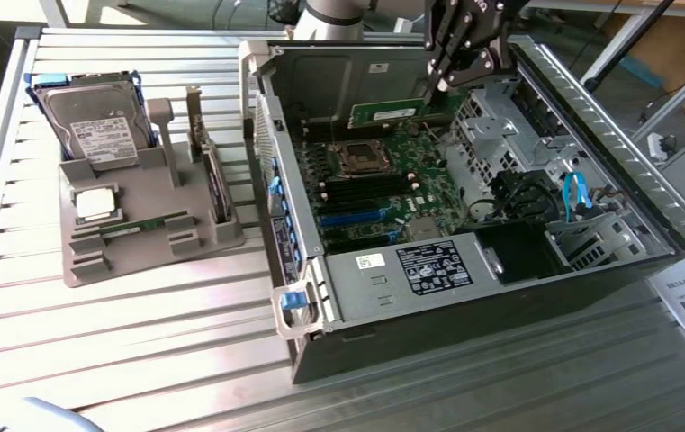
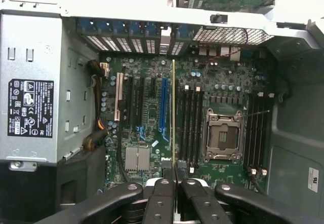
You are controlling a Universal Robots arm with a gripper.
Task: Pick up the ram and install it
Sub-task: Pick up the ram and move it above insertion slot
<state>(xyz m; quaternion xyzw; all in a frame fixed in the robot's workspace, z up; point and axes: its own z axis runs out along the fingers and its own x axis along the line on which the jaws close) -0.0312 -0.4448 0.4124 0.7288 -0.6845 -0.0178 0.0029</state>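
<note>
**Ram held in the fingers over the open computer case**

Exterior view. The computer case [image 1: 463, 333] lies open on the slatted metal tabletop [image 1: 138, 342]. The gripper [image 1: 445, 88] hangs over the far part of the case, and its fingers are closed on one end of the ram [image 1: 391, 112]. The green stick reaches out from the fingers across the opening of the case, above the motherboard [image 1: 366, 193]. It is apart from the processor socket [image 1: 360, 160]. Beside the case, on the exterior view's left, stands a grey holder [image 1: 138, 261]. The holder carries a hard drive [image 1: 96, 121], a small square processor chip [image 1: 96, 202] and a second ram stick [image 1: 138, 225]. This second stick lies flat in its groove, well apart from the case.

Wrist view. The camera looks into the case along the gripper. The two fingers [image 2: 163, 198] pinch the ram [image 2: 173, 112], which is seen on its thin edge as a narrow pale line. Inside the case, this line runs between the blue slot [image 2: 163, 110] and the black memory slots [image 2: 191, 127] that lie beside the processor socket. The far end of the ram does not touch the board. The power supply [image 2: 30, 107], with its black label, fills one end of the case. Beyond the case wall a green expansion card is visible in the grey holder.
</note>
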